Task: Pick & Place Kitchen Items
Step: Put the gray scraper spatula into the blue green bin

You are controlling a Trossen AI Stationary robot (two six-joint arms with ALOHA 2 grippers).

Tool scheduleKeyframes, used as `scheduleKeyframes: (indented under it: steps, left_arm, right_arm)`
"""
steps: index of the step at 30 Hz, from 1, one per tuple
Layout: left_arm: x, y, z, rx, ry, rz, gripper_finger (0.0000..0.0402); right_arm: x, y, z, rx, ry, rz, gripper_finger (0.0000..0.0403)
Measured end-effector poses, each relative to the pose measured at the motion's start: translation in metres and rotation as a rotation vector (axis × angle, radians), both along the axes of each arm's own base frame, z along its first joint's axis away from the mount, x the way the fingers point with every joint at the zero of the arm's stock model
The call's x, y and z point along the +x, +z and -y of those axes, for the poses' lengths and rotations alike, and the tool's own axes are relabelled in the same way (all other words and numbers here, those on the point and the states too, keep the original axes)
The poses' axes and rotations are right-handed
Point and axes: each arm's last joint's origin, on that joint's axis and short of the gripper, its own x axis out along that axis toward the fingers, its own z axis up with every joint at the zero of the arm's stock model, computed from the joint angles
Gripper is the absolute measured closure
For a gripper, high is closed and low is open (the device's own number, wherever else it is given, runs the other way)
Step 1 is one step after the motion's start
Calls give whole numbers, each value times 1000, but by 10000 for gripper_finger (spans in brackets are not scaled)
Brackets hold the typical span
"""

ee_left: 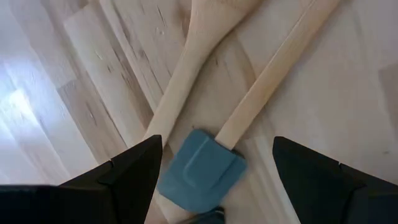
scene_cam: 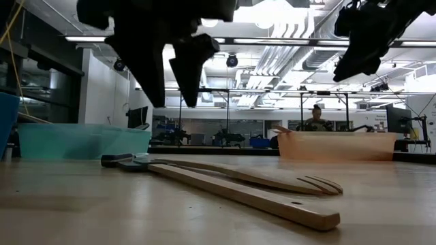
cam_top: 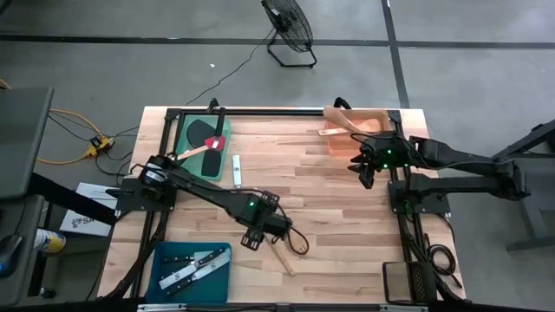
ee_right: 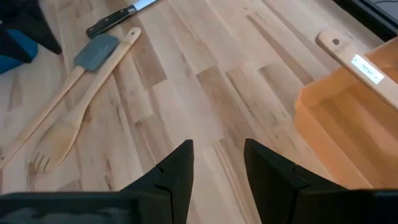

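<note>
Left gripper (ee_left: 214, 180) hangs spread right over the spatula (ee_left: 202, 169) and wooden fork (ee_right: 62, 134), side by side on the worktop (cam_top: 329, 199), so it's lined up for a grab. Right gripper (ee_right: 217, 168), parted and empty, waits beside the orange tray (ee_right: 348, 118).

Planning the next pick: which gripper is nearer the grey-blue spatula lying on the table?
Left. The left gripper hovers right above the spatula, fingers open either side of its head. The right gripper is far off, beside the orange tray.

a lab: concrete floor (cam_top: 486, 52), distant workbenches (scene_cam: 225, 139).
</note>
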Motion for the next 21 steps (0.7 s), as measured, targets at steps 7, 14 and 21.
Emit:
scheduleKeyframes:
  steps: [7, 14, 21]
  left_arm:
    - [7, -26, 0, 30, -171, -113, 100]
    - [10, -47, 2, 36, -245, -186, 100]
    - [15, -46, 3, 32, -270, -134, 100]
  right_arm:
    - [1, 0, -4, -1, 29, 0, 270]
    - [1, 0, -5, -1, 34, 0, 270]
    - [1, 0, -5, -2, 35, 0, 270]
